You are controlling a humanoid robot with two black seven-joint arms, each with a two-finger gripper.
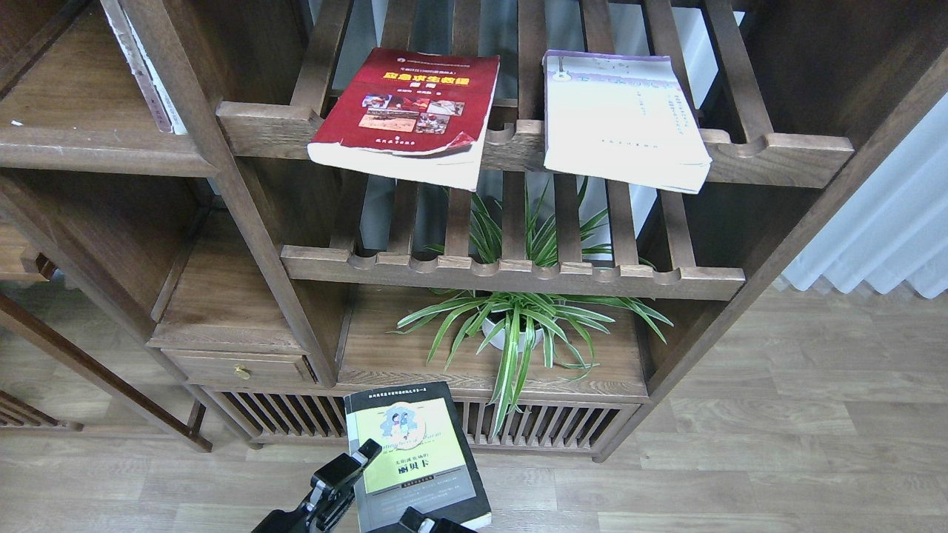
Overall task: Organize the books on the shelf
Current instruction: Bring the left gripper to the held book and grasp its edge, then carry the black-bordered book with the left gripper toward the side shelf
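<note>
Nearest us, our left gripper point(368, 474) pinches the grey-and-green book point(413, 453) by its left edge, low before the shelves; it looks thick and fairly stiff; our right gripper point(415, 518) we cannot tell.

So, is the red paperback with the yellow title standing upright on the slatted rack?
No, the red paperback lies flat, overhanging the slatted rack's front rail.

Red book point(409, 111), yellow title, photo panel: flat on upper slatted rack, 11 o'clock, bottom edge overhanging rail. White book point(621, 118), purple top strip: flat, same rack, 1 o'clock, overhanging too. Dark-grey book point(415, 453), lime-green panel: 6 o'clock, cover up, tilted slightly. Solid brown shelf point(89, 126): 10 o'clock.
</note>
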